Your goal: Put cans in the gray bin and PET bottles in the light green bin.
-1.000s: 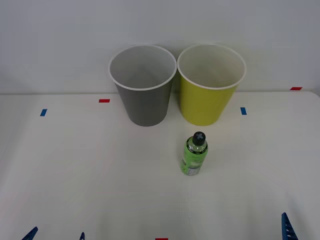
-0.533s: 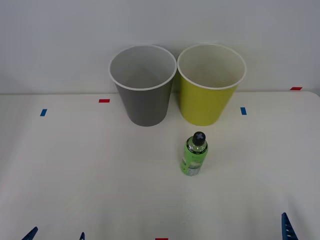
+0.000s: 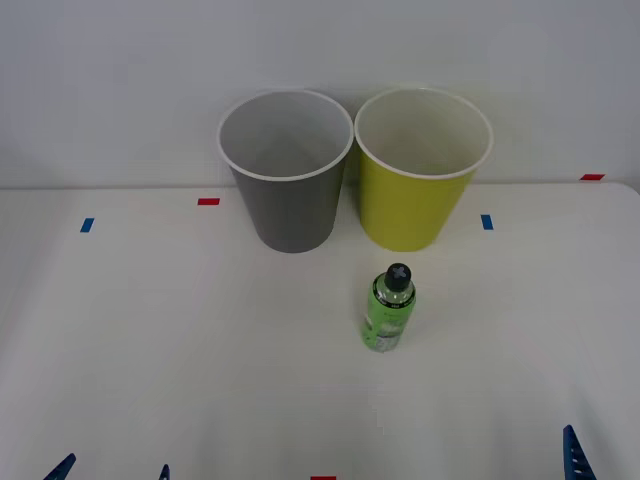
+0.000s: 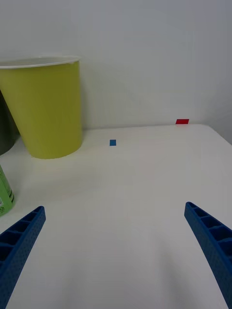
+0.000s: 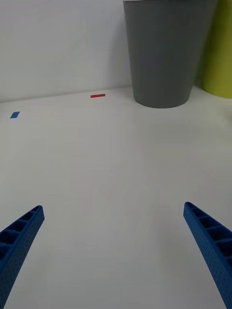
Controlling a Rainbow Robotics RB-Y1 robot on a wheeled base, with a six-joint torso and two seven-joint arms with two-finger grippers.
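Observation:
A small PET bottle (image 3: 388, 312) with a bright green label and black cap stands upright on the white table, in front of the light green bin (image 3: 410, 210). The gray bin (image 3: 290, 215) stands just left of that bin, their rims nearly touching. Both bins look empty as far as I see inside. My left gripper (image 5: 113, 206) is open and low at the table's near left, facing the gray bin (image 5: 164, 53). My right gripper (image 4: 115, 207) is open at the near right, with the bottle's edge (image 4: 4, 195) and the light green bin (image 4: 48, 111) ahead of it. No cans are in view.
Small tape marks lie on the table: red (image 3: 208, 201) and blue (image 3: 87, 225) on the left, blue (image 3: 487, 222) and red (image 3: 592, 177) on the right. A white wall rises right behind the bins. Wide bare tabletop lies between the grippers and the bottle.

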